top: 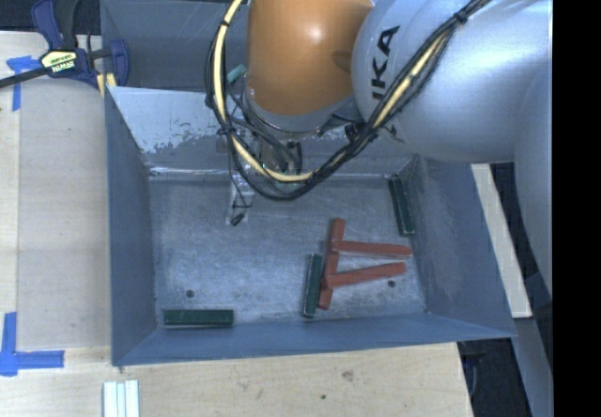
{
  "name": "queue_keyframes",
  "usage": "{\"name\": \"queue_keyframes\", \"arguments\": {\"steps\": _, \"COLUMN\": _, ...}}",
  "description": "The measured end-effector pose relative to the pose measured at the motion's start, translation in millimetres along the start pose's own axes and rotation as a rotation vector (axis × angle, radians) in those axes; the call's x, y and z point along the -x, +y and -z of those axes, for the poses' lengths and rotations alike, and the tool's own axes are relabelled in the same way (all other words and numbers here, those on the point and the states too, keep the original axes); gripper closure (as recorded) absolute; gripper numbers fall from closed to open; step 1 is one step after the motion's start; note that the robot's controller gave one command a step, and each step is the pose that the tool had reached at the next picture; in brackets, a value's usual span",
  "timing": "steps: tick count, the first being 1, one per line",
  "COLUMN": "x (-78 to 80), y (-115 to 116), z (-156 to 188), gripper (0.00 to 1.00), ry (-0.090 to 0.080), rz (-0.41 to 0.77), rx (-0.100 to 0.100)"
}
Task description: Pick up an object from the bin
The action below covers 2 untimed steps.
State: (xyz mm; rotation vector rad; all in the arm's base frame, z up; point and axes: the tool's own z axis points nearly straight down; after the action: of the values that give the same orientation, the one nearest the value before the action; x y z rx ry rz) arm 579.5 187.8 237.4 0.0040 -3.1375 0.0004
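My gripper (238,208) hangs below the orange cover, over the bare floor at the back of the bin, left of centre. The loose things nearest to it lie to its lower right. A dark green bar (312,285) lies lengthwise near the front. A red stick (331,260) leans beside it. Two more red sticks (374,249) (368,272) fan out to the right from that one. All of these are well apart from the gripper.
Another dark green bar (198,317) lies flat along the front wall at the left. A third dark green bar (403,204) rests against the right wall near the back. The arm and its cables cover the back right of the bin.
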Motion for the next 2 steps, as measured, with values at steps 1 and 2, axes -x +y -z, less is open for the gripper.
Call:
{"name": "queue_keyframes", "arguments": {"steps": 1, "x": 14.5, "y": -95.9, "z": -25.2, "gripper": 0.0, "ry": -0.004, "rz": 0.053, "rx": -0.004}}
{"name": "queue_keyframes", "arguments": {"steps": 2, "x": -48.6, "y": -173.2, "z": -65.6, "gripper": 0.0, "ry": 0.0, "rz": 0.179, "rx": -0.003}}
